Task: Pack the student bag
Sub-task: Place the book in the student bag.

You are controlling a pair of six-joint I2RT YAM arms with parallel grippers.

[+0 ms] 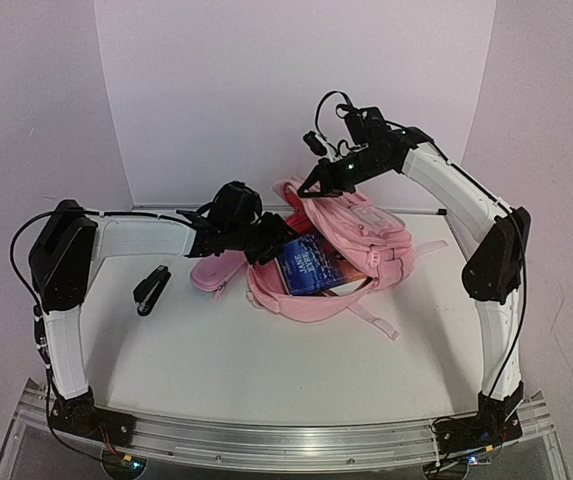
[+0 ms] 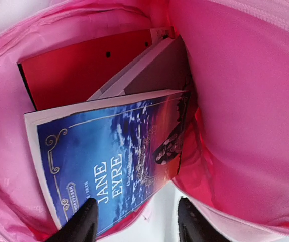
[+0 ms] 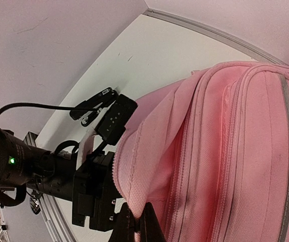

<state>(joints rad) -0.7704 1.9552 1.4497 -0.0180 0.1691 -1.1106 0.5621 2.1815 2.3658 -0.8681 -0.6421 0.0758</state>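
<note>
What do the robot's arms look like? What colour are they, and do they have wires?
The left arm and the right arm both have long white tube parts joined by chunky black joints. Thin black cables loop along them. The left gripper and the right gripper are black, each with two pointed fingers. A tiny green light glows on the right arm.

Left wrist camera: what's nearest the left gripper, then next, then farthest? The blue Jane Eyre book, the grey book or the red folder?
1. Jane Eyre book, in front, by the left gripper.
2. Grey book, behind it.
3. Red folder, at the back.
</note>
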